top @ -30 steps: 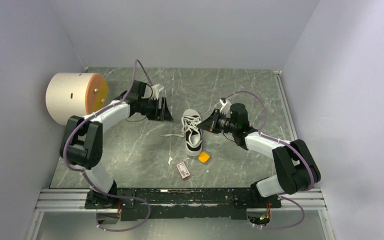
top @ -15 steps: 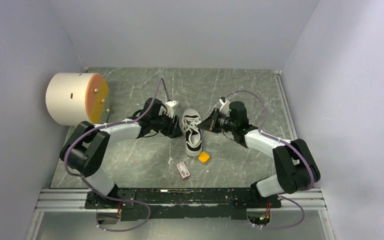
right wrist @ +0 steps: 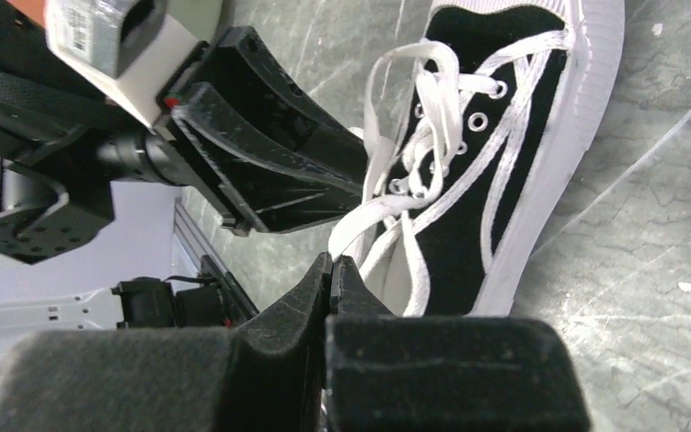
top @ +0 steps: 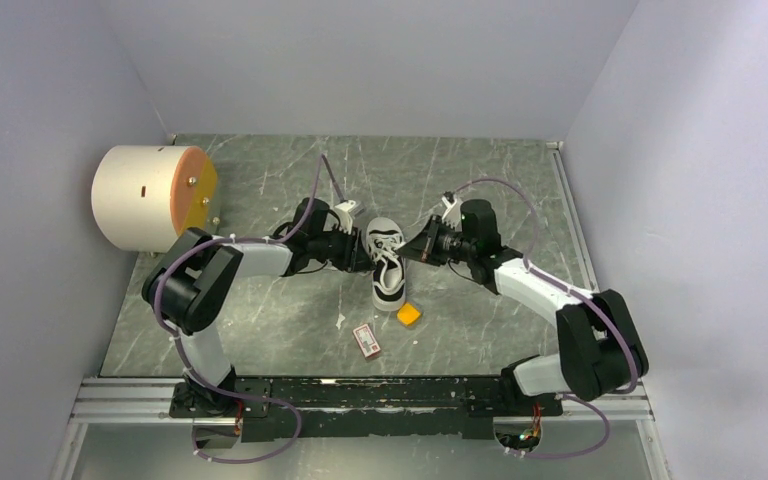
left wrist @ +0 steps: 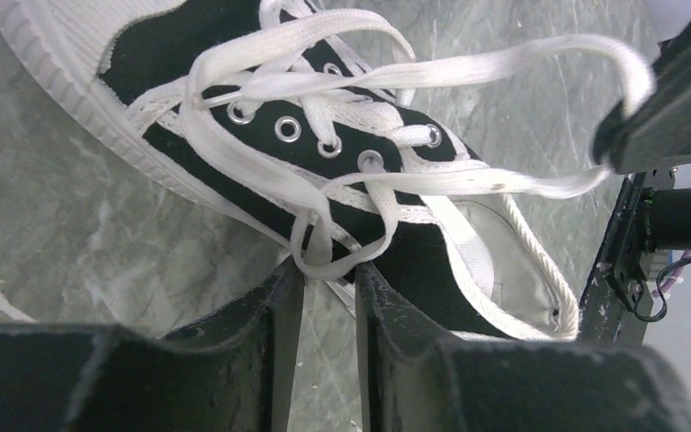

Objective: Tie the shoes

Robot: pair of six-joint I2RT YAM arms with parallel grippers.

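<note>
Sitting on the table (top: 260, 330) between both arms, the sneaker (top: 387, 268) is waiting unknotted: the right tool (right wrist: 331, 263) is clamping the long loop (left wrist: 504, 67) taut, while the left tool (left wrist: 328, 277), fingers narrowly apart, is straddling the short loop (left wrist: 310, 245), leaving the bow undone.

We note sneaker (left wrist: 405, 265) upper black canvas, matt, woven; laces (left wrist: 468, 180) flat white cloth, slightly fuzzy; eyelets (left wrist: 288, 129) shiny metal; sole (left wrist: 63, 85) white, rubbery look, ribbed edge. We read table (left wrist: 54, 234) as grey-green marbled surface, smooth, faint sheen. We find left gripper (left wrist: 328, 270) fingers (left wrist: 252, 351) black plastic, matt, finely grained. Top view: arm shells (top: 535, 288) glossy white plastic; rail (top: 120, 400) along bottom of frame bare metal.
</note>
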